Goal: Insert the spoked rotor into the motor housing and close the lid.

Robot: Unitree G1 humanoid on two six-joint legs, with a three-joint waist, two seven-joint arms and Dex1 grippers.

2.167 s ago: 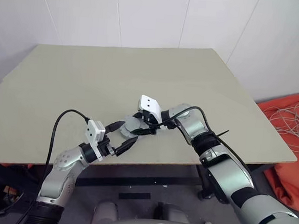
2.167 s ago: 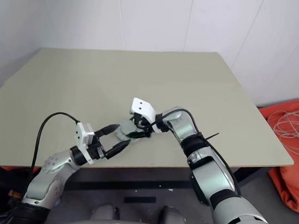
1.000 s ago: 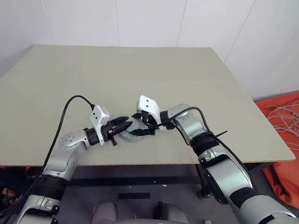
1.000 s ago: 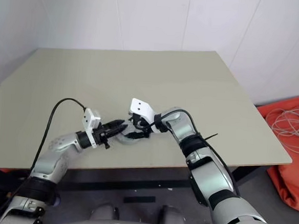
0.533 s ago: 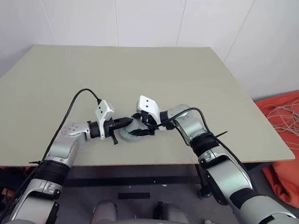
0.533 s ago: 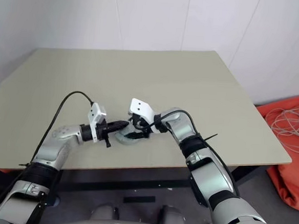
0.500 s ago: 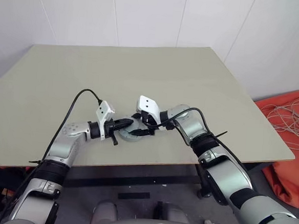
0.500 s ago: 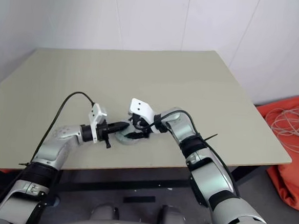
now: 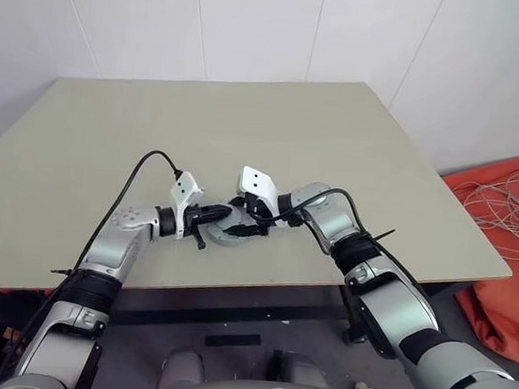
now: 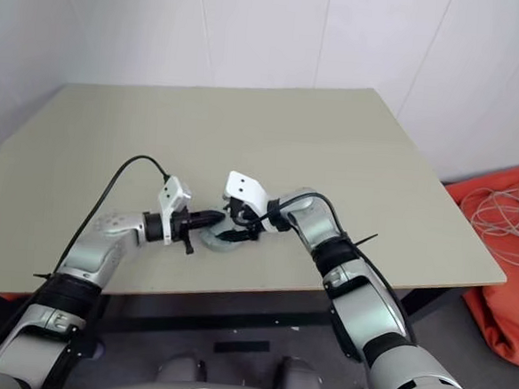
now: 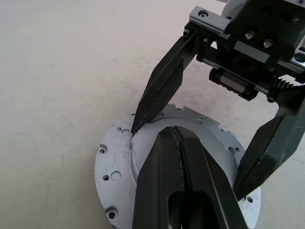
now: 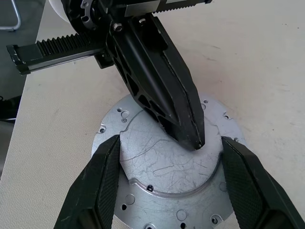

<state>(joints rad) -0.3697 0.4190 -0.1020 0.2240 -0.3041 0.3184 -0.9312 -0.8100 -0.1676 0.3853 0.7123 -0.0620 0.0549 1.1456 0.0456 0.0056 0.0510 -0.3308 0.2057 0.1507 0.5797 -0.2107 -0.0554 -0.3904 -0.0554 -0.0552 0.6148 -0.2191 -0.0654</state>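
The lid lay flat on the bench (near its front edge); left fingers pressed together upon it, right fingers spread wide, straddling its raised centre.

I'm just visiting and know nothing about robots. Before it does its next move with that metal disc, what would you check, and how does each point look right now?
1. Lid lies flat on the table: ok.
2. Right hand open, a finger on either side of the lid's raised centre: ok.
3. Left hand shut, its tip pressing on the lid's centre: ok.
4. Rotor seated in the housing under the lid: cannot tell, hidden.
5. Lid fully closed all round: cannot tell.
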